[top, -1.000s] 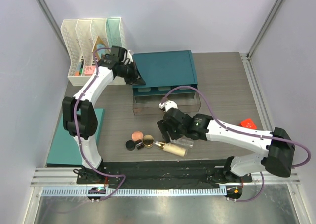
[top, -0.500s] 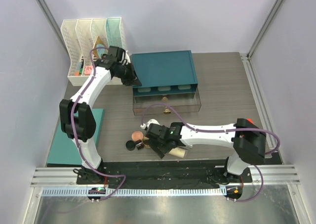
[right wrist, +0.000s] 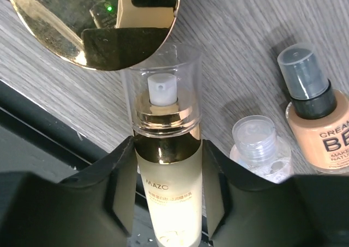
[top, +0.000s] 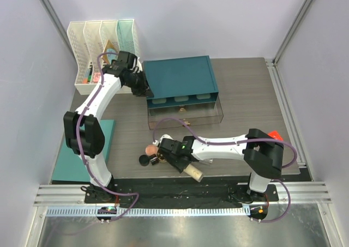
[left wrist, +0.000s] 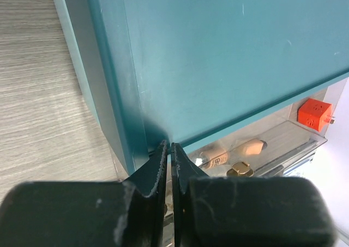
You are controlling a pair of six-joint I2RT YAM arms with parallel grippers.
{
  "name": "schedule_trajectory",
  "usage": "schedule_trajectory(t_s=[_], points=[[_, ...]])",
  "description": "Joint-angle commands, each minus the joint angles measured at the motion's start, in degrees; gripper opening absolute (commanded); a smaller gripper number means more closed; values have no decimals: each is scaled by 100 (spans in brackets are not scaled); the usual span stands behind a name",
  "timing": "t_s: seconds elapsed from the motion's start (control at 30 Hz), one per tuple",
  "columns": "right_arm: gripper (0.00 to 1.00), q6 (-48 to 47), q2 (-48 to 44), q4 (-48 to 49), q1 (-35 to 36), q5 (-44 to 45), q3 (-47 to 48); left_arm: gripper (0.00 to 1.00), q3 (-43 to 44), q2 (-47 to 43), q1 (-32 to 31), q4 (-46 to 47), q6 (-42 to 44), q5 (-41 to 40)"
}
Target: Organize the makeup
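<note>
The makeup lies in a group at the front middle of the table. A pink blush compact [top: 151, 149], a small black jar [top: 144, 160] and a gold-rimmed compact [top: 161, 159] lie left of my right gripper [top: 177, 160]. That gripper [right wrist: 167, 149] is shut on a beige pump bottle [top: 194, 172] with a clear cap [right wrist: 165, 181]; its fingers press both sides. The gold compact [right wrist: 82, 23], a small clear-capped bottle [right wrist: 256, 149] and a black-capped foundation bottle [right wrist: 319, 119] lie just ahead. My left gripper [top: 144, 88] is shut, with its tips [left wrist: 169, 147] at the corner of the teal box lid [left wrist: 218, 56].
The teal box [top: 182, 75] sits over a clear drawer [top: 185, 113] with gold knobs [left wrist: 240, 169]. White file racks [top: 101, 42] stand at the back left. A teal mat [top: 106, 135] lies at the left. A red cube [top: 274, 135] sits at the right.
My right arm has swung left and towards the near edge and closed round the beige pump bottle, which has turned. My left gripper has stayed at the teal box's left corner.
</note>
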Motion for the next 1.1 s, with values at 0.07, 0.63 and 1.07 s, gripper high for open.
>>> schedule_trajectory(t_s=[0.07,0.63,1.07], points=[[1,-128,-245,25,30,-173,146,6,17,-242,-11,-473,136,41],[1,-707,-1705,-880,3,1019,2131,8,132,-49,-11,-456,145,15],[1,-3221,-509,-99,-717,2411,3574,8,26,-23,-11,-473,163,-11]])
